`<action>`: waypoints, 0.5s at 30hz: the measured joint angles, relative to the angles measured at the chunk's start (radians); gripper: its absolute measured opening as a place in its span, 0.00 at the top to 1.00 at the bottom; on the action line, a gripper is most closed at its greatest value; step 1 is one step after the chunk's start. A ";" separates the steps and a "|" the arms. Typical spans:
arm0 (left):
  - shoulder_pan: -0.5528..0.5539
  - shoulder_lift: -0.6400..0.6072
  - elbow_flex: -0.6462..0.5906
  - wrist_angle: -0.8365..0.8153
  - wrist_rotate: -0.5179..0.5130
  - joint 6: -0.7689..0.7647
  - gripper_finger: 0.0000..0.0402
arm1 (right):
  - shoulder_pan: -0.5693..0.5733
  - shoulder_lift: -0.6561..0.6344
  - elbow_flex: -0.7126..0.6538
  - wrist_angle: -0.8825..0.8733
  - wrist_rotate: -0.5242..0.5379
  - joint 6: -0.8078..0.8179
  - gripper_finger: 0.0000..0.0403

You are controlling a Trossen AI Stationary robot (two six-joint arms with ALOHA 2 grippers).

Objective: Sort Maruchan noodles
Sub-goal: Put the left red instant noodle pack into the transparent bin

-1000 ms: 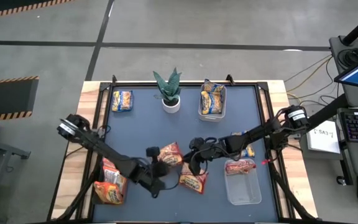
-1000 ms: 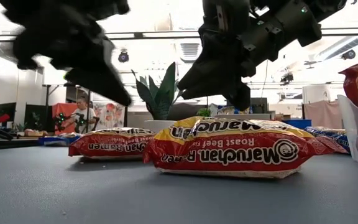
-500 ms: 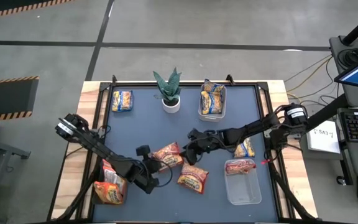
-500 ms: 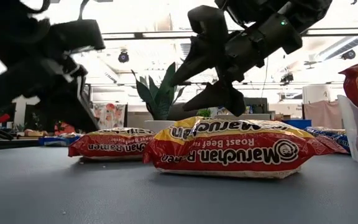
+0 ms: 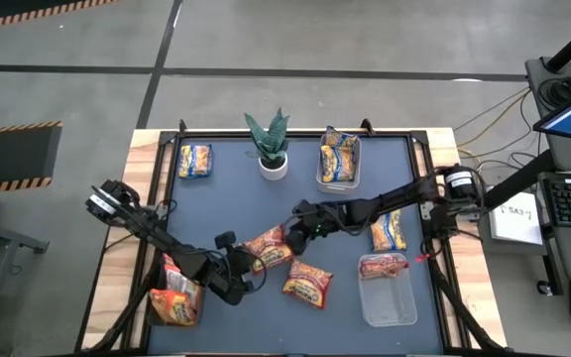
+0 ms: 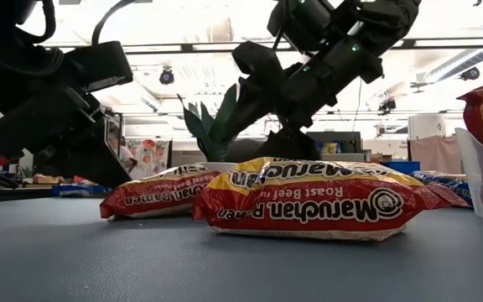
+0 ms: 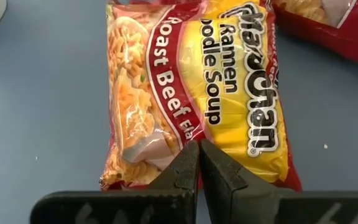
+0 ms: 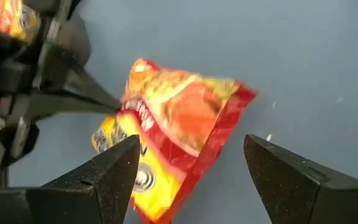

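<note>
Maruchan packet [image 5: 269, 246], seemingly touched by left gripper [image 5: 249, 264], tilts.

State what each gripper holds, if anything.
The left gripper is shut and empty at the end edge of a Roast Beef ramen packet. The right gripper is open above it, holding nothing.

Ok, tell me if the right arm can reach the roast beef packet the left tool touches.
Probably yes. The right tool is open and points at the roast beef packet from close by, nothing between. The left tool is shut and empty at its opposite edge, leaving this end free.
</note>
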 joint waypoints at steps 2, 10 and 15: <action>0.000 0.000 -0.003 0.003 0.001 -0.004 1.00 | -0.011 0.000 0.000 0.001 -0.010 0.000 0.31; -0.002 0.002 -0.006 0.000 0.001 -0.008 1.00 | -0.015 0.000 -0.004 0.007 -0.022 -0.006 0.31; -0.002 0.003 -0.007 0.005 -0.002 -0.008 1.00 | -0.015 -0.001 -0.004 0.014 -0.022 -0.008 0.31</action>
